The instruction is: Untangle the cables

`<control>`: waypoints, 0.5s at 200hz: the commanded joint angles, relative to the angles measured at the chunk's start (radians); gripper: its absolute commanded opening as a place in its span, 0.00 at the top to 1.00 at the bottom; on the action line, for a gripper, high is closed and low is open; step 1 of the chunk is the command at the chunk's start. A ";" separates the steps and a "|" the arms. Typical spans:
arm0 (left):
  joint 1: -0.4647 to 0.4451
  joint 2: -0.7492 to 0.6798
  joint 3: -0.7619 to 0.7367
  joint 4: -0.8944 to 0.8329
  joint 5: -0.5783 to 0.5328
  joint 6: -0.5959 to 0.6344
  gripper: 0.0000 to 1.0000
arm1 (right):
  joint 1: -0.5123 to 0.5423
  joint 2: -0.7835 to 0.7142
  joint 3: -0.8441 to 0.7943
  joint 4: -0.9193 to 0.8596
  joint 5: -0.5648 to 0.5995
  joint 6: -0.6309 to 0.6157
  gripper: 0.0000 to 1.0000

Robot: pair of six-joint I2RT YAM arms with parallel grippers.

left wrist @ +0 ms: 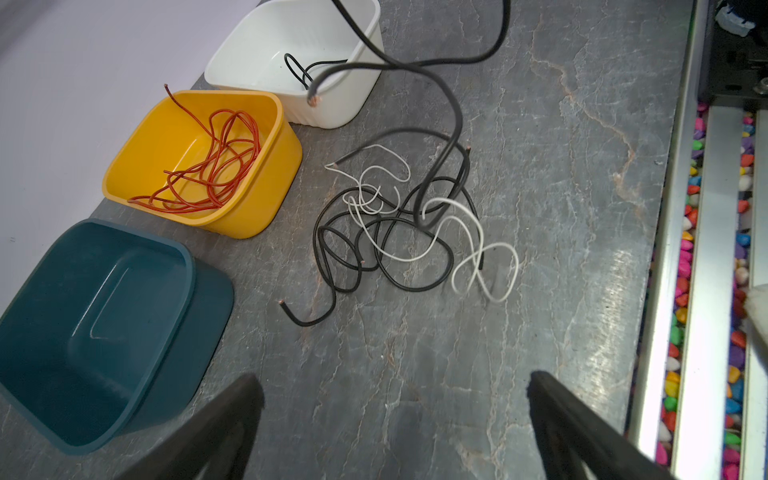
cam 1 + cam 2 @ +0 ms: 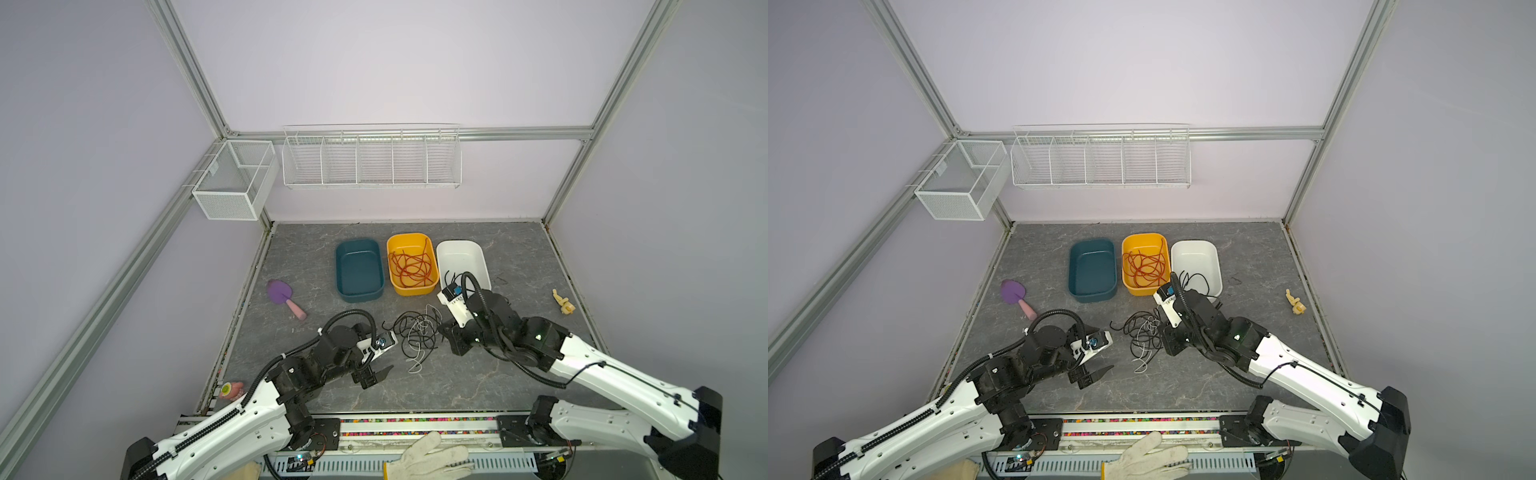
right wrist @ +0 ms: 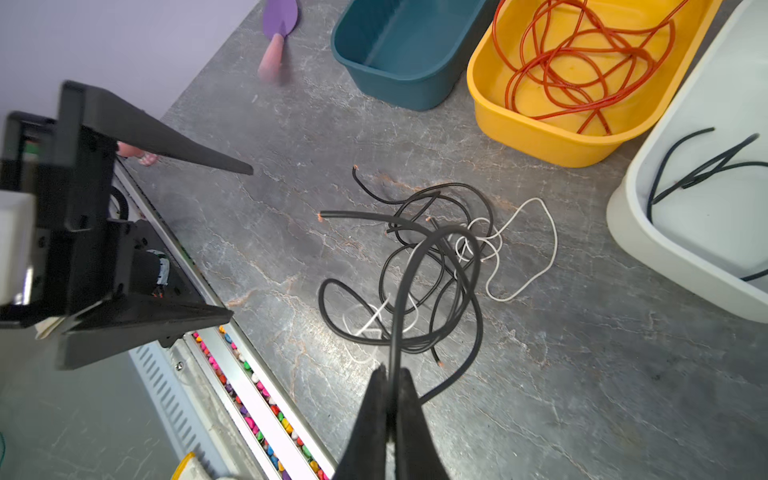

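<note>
A tangle of black and white cables (image 2: pixel 417 334) (image 2: pixel 1144 336) (image 1: pixel 399 232) lies on the grey table between both arms. My right gripper (image 3: pixel 390 370) is shut on one black cable (image 3: pixel 409 270), which rises in a loop out of that pile. Left of the pile, my left gripper (image 1: pixel 395 380) (image 3: pixel 241 241) stands open and holds nothing. Red-orange cables (image 2: pixel 411 268) (image 1: pixel 212 170) lie coiled in the yellow bin (image 2: pixel 415 290). Another black cable (image 3: pixel 702 170) lies in the white bin (image 2: pixel 459 253).
An empty teal bin (image 2: pixel 359 270) stands left of the yellow one. A purple scoop (image 2: pixel 284 297) lies far left and a small wooden figure (image 2: pixel 563 301) far right. A white glove (image 2: pixel 428 457) rests on the front rail. Wire baskets (image 2: pixel 370 160) hang on the back wall.
</note>
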 commanded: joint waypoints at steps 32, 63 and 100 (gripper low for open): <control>-0.006 0.001 -0.007 -0.011 0.012 0.019 0.01 | 0.002 -0.083 0.086 -0.019 0.007 -0.015 0.93; -0.007 0.000 -0.007 -0.012 0.017 0.018 0.01 | 0.001 -0.114 0.086 0.042 -0.012 0.020 0.93; -0.009 -0.008 -0.007 -0.005 0.054 0.017 0.01 | -0.005 -0.123 0.112 0.092 -0.033 0.080 0.93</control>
